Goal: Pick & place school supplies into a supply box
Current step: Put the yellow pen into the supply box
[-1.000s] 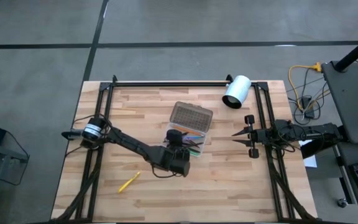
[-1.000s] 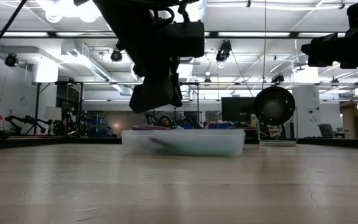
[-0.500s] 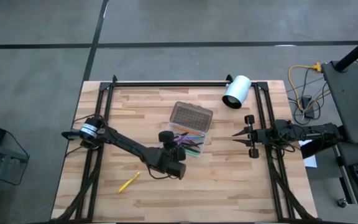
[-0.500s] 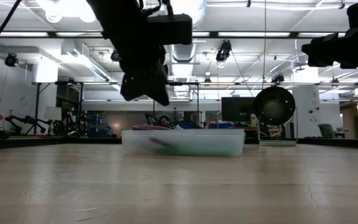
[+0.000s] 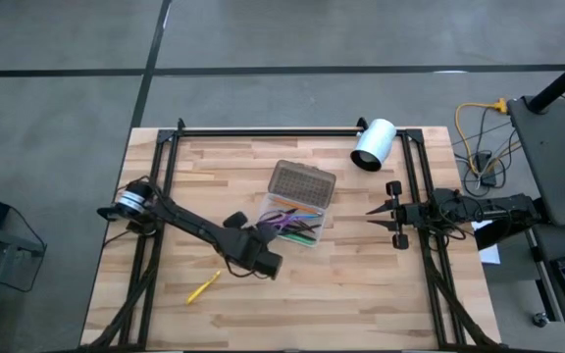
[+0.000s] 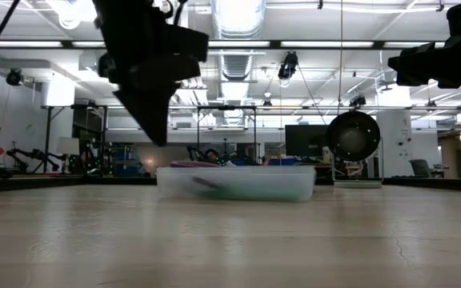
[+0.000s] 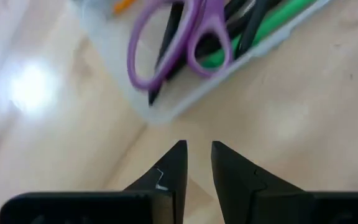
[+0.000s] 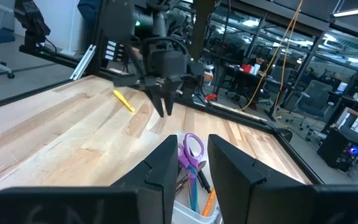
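1. Supply box [image 5: 297,205]: clear case near middle of tabletop, a bit toward far edge; grey dotted lid [image 5: 302,181] hinged open, lying flat on far side.
2. Inside box: purple-handled scissors [image 7: 178,38], black pens, green pen [image 7: 263,31], orange one [image 5: 309,212]. Scissor handles stick out over box's left end.
3. Yellow pencil [image 5: 202,286] lies alone on tabletop, toward near-left corner, well apart from box.
4. Left gripper [image 7: 197,163]: hangs above table just off box's left end, on its near side, not touching it. Fingers nearly together, narrow gap, holding nothing.
5. Right gripper [image 8: 193,152]: parked at right edge of tabletop, pointing in toward box, well apart from it. Fingers parted w/ a clear gap, nothing held.
6. White cylinder [image 5: 373,144] on its side near far-right corner.
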Robot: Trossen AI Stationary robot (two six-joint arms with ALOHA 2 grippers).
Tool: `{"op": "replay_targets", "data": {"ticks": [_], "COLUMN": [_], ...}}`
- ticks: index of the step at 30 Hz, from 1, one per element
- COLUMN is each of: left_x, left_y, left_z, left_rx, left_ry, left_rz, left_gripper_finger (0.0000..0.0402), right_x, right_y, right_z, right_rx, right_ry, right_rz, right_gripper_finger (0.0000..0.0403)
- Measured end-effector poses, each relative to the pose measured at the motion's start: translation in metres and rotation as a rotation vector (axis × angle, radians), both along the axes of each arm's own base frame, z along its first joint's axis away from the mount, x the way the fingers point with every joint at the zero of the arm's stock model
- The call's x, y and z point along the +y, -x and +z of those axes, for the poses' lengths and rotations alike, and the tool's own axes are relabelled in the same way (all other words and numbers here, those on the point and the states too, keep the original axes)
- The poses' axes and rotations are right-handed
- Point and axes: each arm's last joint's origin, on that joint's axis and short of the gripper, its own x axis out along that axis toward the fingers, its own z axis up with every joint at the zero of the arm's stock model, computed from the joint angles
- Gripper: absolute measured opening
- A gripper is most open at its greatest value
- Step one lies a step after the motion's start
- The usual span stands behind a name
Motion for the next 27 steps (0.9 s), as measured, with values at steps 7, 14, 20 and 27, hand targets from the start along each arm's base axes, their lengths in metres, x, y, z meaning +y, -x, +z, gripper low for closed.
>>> {"op": "replay_targets", "data": {"ticks": [7, 14, 20, 27], "left_x": [-0.014, -0.026, -0.025, -0.024], "left_y": [0.011, 0.025, 0.043, 0.065], "left_z": [-0.007, -0.005, -0.008, -0.013], "left_rx": [0.009, 0.081, 0.176, 0.181], "left_ry": [0.088, 0.293, 0.436, 0.473], "left_rz": [0.065, 0.108, 0.155, 0.237], "left_gripper_finger": [0.0058, 0.0058, 0.0058, 0.0058], "right_x": [0.000, 0.000, 0.000, 0.000], "right_y": [0.000, 0.000, 0.000, 0.000], "right_z": [0.000, 0.000, 0.000, 0.000], "right_rx": [0.000, 0.000, 0.000, 0.000], "right_ry": [0.000, 0.000, 0.000, 0.000], "right_rz": [0.000, 0.000, 0.000, 0.000], "right_gripper_finger": [0.0069, 0.0074, 0.0082, 0.0075]}}
